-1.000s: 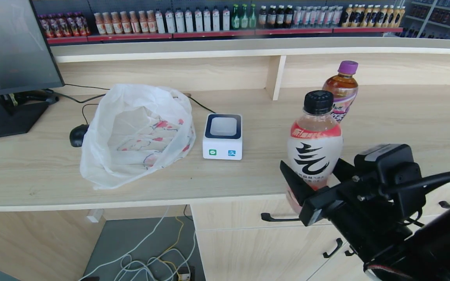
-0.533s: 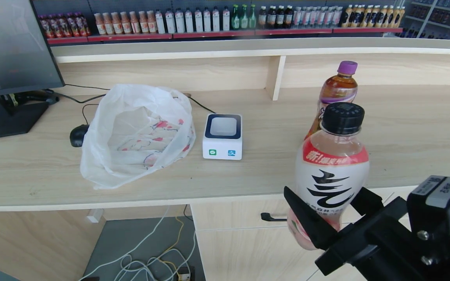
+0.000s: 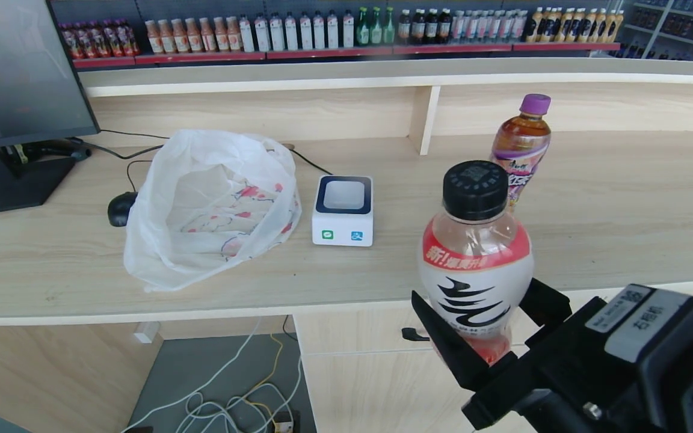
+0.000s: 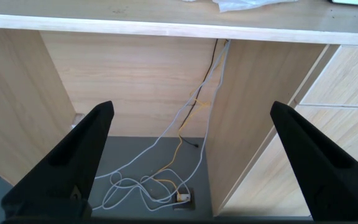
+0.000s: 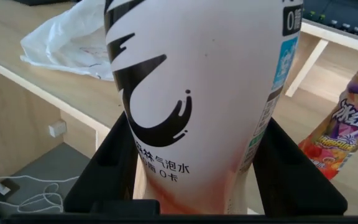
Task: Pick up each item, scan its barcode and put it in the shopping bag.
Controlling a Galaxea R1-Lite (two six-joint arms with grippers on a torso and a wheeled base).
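My right gripper (image 3: 491, 328) is shut on a pink drink bottle (image 3: 474, 264) with a black cap and a white label. It holds the bottle upright in the air in front of the counter's front edge, to the right of the white barcode scanner (image 3: 343, 210). The bottle's label (image 5: 191, 93) looms close between the black fingers (image 5: 114, 162) in the right wrist view. A purple-capped tea bottle (image 3: 521, 144) stands on the counter behind it. The white shopping bag (image 3: 211, 204) lies open left of the scanner. My left gripper (image 4: 191, 155) hangs open below the counter, holding nothing.
A monitor (image 3: 18, 72) on its stand and a black mouse (image 3: 120, 208) sit at the counter's left. A raised wooden shelf (image 3: 382, 78) runs along the back. Loose cables (image 3: 226, 403) lie on the floor under the counter, beside drawers (image 3: 382, 385).
My right gripper lifted the pink bottle off the counter and drew it toward me, then shifted it left. The bag, scanner and tea bottle stayed put.
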